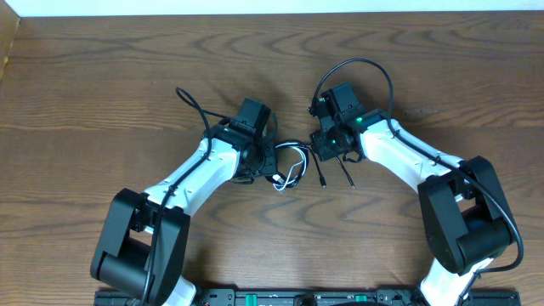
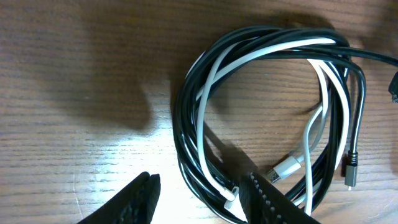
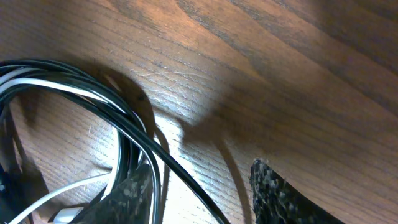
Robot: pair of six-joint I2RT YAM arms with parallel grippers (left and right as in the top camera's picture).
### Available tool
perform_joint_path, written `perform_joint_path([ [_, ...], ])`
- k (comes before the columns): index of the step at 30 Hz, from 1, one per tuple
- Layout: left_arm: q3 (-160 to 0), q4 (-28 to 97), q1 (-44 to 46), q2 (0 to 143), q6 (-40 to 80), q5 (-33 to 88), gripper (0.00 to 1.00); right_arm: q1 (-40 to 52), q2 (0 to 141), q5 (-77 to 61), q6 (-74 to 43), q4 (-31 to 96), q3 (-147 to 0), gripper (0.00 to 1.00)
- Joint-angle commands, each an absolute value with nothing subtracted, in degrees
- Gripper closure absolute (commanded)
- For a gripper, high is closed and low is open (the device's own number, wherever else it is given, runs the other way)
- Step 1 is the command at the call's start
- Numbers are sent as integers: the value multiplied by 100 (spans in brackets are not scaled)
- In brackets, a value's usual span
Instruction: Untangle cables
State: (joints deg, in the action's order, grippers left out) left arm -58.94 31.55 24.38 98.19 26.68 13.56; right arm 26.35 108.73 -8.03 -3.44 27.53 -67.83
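The cables (image 1: pixel 293 164) lie coiled together on the wooden table between my two grippers: black cords wound in a loop with a white cord through it. In the left wrist view the coil (image 2: pixel 267 118) shows black loops, the white cord and small plug ends. My left gripper (image 2: pixel 202 199) is open, its right finger over the coil's near-left edge, the strands between the fingers. My right gripper (image 3: pixel 202 193) is open, with a black cord (image 3: pixel 180 174) running between its fingers at the coil's right side (image 3: pixel 74 93). Two black plug ends (image 1: pixel 336 176) trail toward the front.
The table's far edge meets a white strip (image 1: pixel 272 7) at the top. The thicker black arm cables (image 1: pixel 191 102) arc above my right arm (image 1: pixel 374 72) and behind my left arm.
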Motion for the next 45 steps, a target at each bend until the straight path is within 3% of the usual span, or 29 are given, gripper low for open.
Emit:
perform_joint_path([
  [1, -5837, 3162, 2418, 9902, 2928, 1452, 53, 2727, 10910, -792, -342, 2738, -6746, 53],
  [15, -5450, 2644, 2434, 9902, 3208, 1435, 54, 2934, 10910, -810, -338, 2740, -6746, 66],
  [17, -5450, 2628, 2434, 9902, 3208, 1435, 54, 2971, 10910, -810, -338, 2738, -6746, 64],
  [20, -5450, 2593, 2434, 9902, 3205, 1435, 55, 2978, 10910, -808, -338, 2735, -6746, 50],
  [23, -5450, 2550, 2434, 9902, 3205, 1435, 65, 2976, 10910, -790, -336, 2731, -6746, 43],
  [30, -5450, 2495, 2434, 9902, 3205, 1435, 65, 2956, 10910, -399, -329, 2851, -6746, 42],
  [33, -5450, 2493, 2434, 9902, 3205, 1435, 65, 2956, 10910, -414, -71, 3114, -6746, 48],
  [43, -5450, 2493, 2434, 9902, 3205, 1435, 65, 2958, 10910, -786, 502, 3745, -6746, 50],
  [45, -5450, 2493, 2434, 9902, 3205, 1435, 65, 2958, 10910, -784, 504, 3850, -6746, 59],
])
